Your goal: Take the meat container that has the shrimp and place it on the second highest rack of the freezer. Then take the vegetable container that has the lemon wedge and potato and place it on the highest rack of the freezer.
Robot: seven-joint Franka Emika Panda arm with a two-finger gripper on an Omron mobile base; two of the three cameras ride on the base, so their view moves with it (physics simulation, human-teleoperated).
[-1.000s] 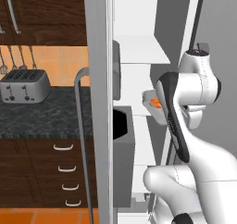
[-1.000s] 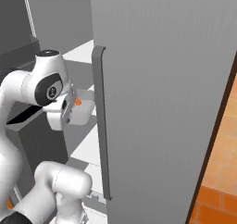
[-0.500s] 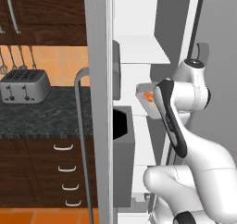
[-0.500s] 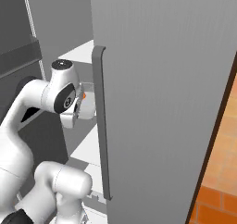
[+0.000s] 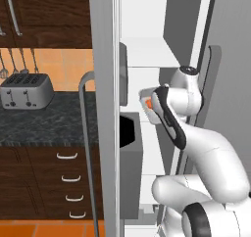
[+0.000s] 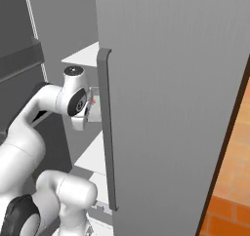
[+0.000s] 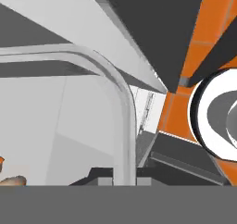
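Dark wood cabinets [image 5: 49,15] are lining the kitchen wall on the left, above an orange tiled backsplash where a silver toaster [image 5: 25,90] is sitting on a speckled dark countertop [image 5: 49,126], with drawers bearing pale curved handles below it. Standing open in the middle of the room is the tall grey freezer [image 5: 104,59], its white interior showing several flat white shelves, and its wide grey door [image 6: 180,84] with a long vertical bar handle [image 6: 107,132] is swinging out on the right side. A white robot arm [image 5: 196,148] is rising from its base and reaching into the freezer's white interior. At the end of the arm, the claw is carrying a pale, clear meat container [image 5: 147,101], which is being held inside the freezer at about the height of a white shelf [image 5: 147,59] that is jutting out just above it; whether the container is resting on a shelf cannot be told. Inside the container, the small orange-red shrimp [image 5: 148,104] is showing just beside the arm's wrist. From the right side, the container [image 6: 96,108] is peeking out between the wrist and the door handle. From the hand's own camera, the container's rounded clear rim [image 7: 125,107] is curving right in front of the lens. The claw is clenched tight on the container's edge.
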